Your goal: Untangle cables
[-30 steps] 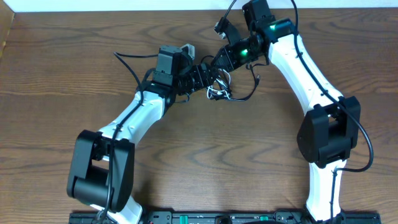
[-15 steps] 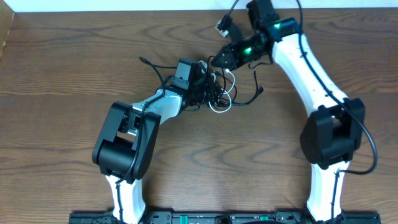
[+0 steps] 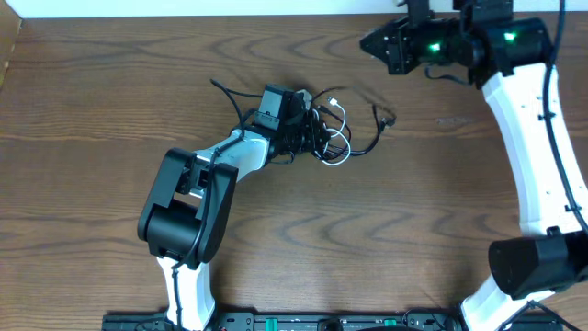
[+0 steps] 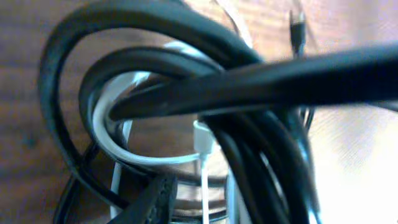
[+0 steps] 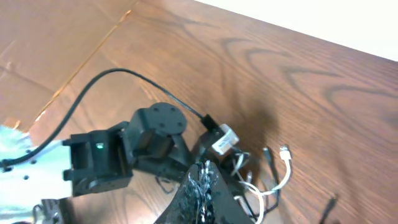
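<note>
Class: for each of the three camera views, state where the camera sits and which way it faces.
Overhead: above the table, facing straight down; both arms show, left gripper in the cables, right gripper well apart.
Left wrist: right against black cable and white cable loops; own jaws indistinct.
Right wrist: high up, facing down past its shut jaws at the cables.
Shared: overhead and right wrist both show the left arm at the cables.

Table (image 3: 92, 138): brown wood-grain, smooth, low sheen. Black cable (image 4: 143, 18): smooth glossy rubbery jacket. White cable (image 4: 143, 157): smooth plastic. Arm shells (image 3: 528, 119): glossy white plastic.
</note>
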Available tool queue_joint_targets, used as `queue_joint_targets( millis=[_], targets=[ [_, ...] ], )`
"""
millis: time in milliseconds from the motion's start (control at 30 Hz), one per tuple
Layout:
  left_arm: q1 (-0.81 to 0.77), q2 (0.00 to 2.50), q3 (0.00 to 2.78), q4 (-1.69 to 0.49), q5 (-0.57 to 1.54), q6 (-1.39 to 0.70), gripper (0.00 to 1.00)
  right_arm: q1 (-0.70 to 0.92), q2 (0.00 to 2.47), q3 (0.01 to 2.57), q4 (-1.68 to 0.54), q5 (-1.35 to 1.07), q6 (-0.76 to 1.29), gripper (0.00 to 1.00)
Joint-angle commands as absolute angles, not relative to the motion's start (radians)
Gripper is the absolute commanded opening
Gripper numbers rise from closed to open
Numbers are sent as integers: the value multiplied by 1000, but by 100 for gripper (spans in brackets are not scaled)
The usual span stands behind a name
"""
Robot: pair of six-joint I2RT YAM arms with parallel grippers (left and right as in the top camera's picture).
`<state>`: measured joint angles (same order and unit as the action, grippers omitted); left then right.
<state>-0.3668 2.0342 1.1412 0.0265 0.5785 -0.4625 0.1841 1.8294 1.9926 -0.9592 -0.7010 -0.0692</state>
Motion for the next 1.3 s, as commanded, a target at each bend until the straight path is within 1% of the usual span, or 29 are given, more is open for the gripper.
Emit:
queue_joint_targets(
  millis=[0,33,100,133,167,200,233,267,300,400,467,600,700,767,800,900,967,1033,1100,1200,1267],
  targets=[
    [-363,1979,1104,-31,562,-385,25,160,1840,1995,-986,-607,-60,1],
    [-363,1945,1104,-47,562,-384,24,154,1841,1995,-999,-598,-61,2],
    [-364,1880,1104,-78,563,-379,23,141,1841,1995,-1019,-596,-61,19],
    [-366,1847,1104,-94,570,-363,23,136,1841,1995,-1028,-596,-61,31],
    [-366,1820,1104,-110,570,-349,23,136,1841,1995,-1034,-596,-61,37],
    [-367,1792,1104,-129,570,-336,24,135,1842,1995,-1042,-596,-61,49],
    [-368,1763,1104,-154,570,-316,31,139,1842,1995,-1052,-597,-61,57],
    [-368,1746,1104,-171,570,-301,37,142,1842,1995,-1060,-597,-61,59],
    [-368,1723,1104,-199,569,-280,41,148,1844,1995,-1074,-597,-64,61],
    [-368,1687,1104,-266,567,-228,45,167,1846,1995,-1119,-596,-101,64],
    [-368,1683,1104,-319,528,-217,48,179,1849,1994,-1147,-597,-130,65],
    [-368,1685,1103,-411,371,-218,48,210,1856,1986,-1163,-595,-148,65],
    [-366,1685,1104,-441,251,-235,48,233,1868,1978,-1159,-580,-148,66],
    [-353,1685,1104,-456,180,-292,53,248,1883,1972,-1160,-579,-148,66],
    [-340,1685,1104,-459,179,-315,54,257,1892,1969,-1160,-583,-148,66],
    [-282,1685,1104,-462,207,-368,54,292,1923,1967,-1160,-586,-147,57],
    [-220,1685,1104,-463,263,-380,54,336,1958,1967,-1148,-568,-149,57],
    [-176,1685,1104,-464,328,-379,54,368,1989,1967,-1138,-520,-148,59],
    [-144,1685,1104,-474,381,-372,54,399,2031,1967,-1129,-449,-148,60],
    [-132,1685,1104,-498,385,-348,54,426,2085,1967,-1123,-391,-148,59],
    [-132,1685,1104,-513,385,-323,55,437,2120,1967,-1110,-376,-147,54]
  ],
)
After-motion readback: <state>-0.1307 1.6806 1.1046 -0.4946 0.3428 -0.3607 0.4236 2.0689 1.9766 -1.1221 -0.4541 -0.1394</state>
